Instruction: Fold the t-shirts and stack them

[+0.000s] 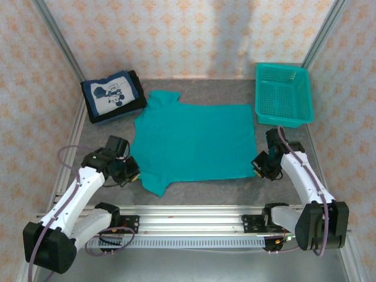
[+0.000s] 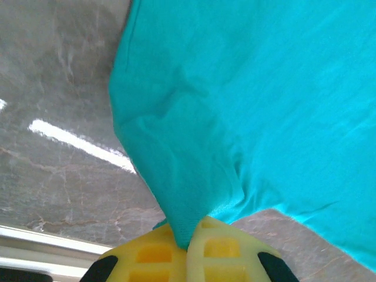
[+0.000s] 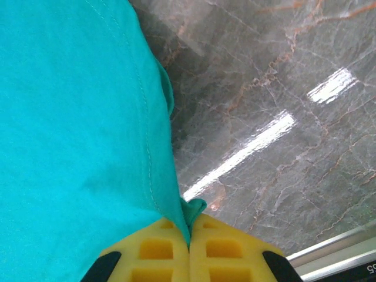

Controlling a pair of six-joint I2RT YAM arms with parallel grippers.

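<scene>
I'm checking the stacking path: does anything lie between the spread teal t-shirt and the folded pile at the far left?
Nothing visible does: the teal t-shirt lies right beside the folded pile, only bare table between. The mesh basket sits off at the far right.

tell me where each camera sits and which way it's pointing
Top external: above and behind the arms, looking down at the table, teal t-shirt and basket; both arms show.
Left wrist: on the left arm, looking past the left tool, shut on the shirt's near left edge.
Right wrist: on the right arm, looking past the right tool, shut on the shirt's near right corner.
Shared: all see the teal t-shirt on the table.
</scene>
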